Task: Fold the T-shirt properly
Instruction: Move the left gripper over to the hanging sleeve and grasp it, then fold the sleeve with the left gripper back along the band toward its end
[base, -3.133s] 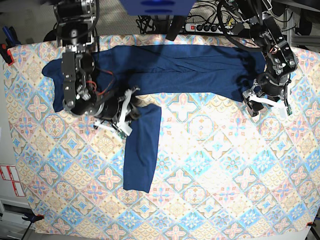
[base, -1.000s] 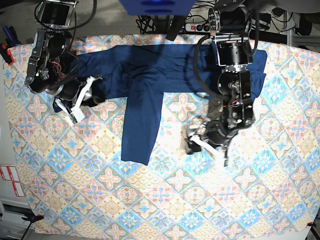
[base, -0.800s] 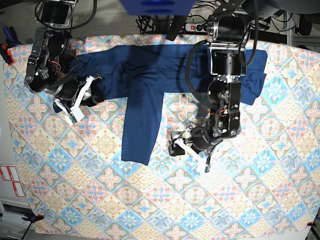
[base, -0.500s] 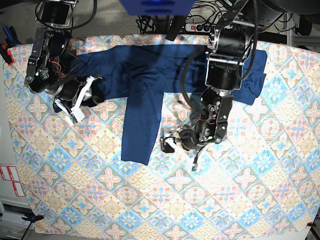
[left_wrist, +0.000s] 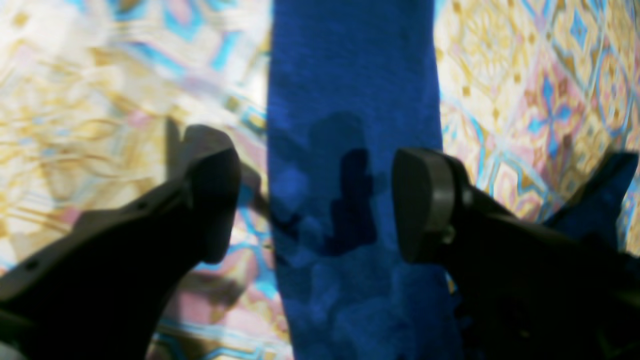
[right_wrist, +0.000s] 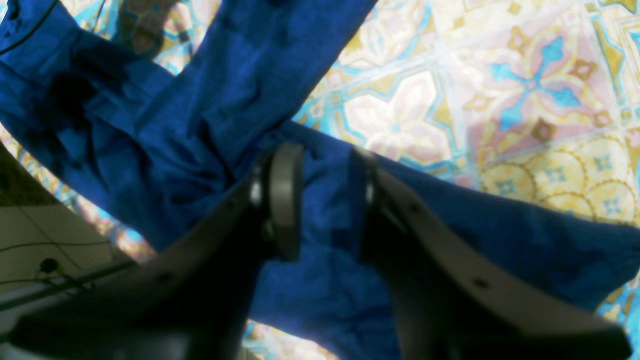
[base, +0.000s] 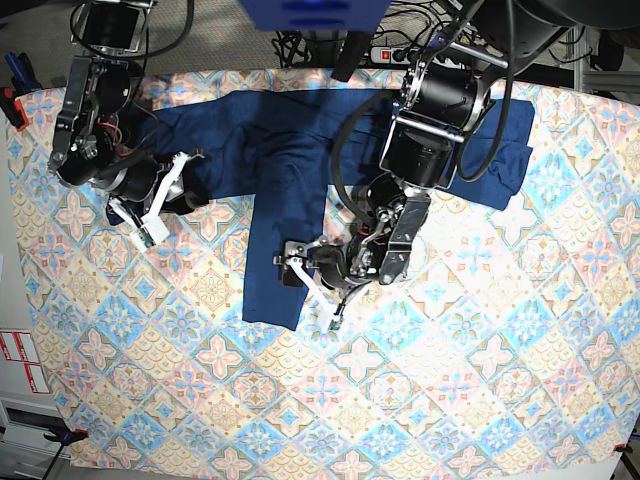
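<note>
Reaching for the T-shirt (base: 300, 150) sleeve: left tool (left_wrist: 320, 200) released, straddling it. Right tool (right_wrist: 320, 200) part open above the T-shirt. Next, lowering and pinching the sleeve.

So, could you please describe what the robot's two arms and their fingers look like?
Both arms are black, chunky metal links with black cable loops along them. The left gripper has white finger mounts in the base view; its wrist camera shows black fingers ending in rounded grey pads. The right gripper also has white mounts and black fingers with grey pads, plus thin red wiring near its wrist.
</note>
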